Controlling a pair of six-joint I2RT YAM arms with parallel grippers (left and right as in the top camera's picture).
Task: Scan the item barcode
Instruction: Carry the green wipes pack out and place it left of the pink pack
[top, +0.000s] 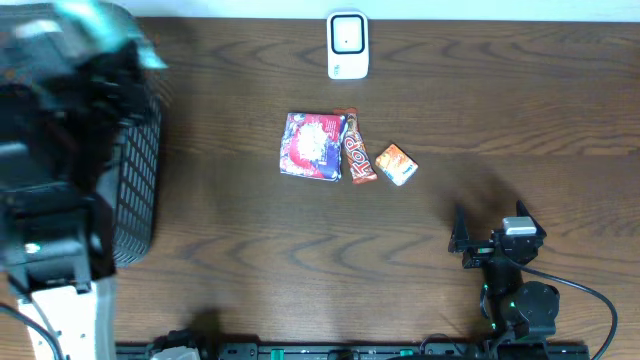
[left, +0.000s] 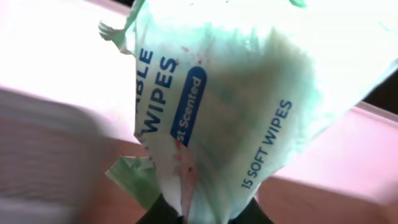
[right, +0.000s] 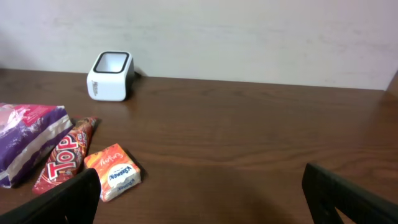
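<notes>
one pair, the left fingers (left: 158, 216), clamps the wipes pack (left: 236, 112); the right fingers (right: 348, 199) stand spread wide, empty.

Overhead: looking straight down, taking in the whole worktop (top: 400, 260) from far off. Left wrist: sitting right against a wipes pack (left: 236, 112), filling the frame with it. Right wrist: looking low across the worktop toward the scanner (right: 111, 76); sharing scanner and chocolate bar (right: 65, 155) with overhead.

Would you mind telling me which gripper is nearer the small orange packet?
Right. The right gripper faces the orange packet from nearby; the left gripper is far off by the black basket.
</notes>
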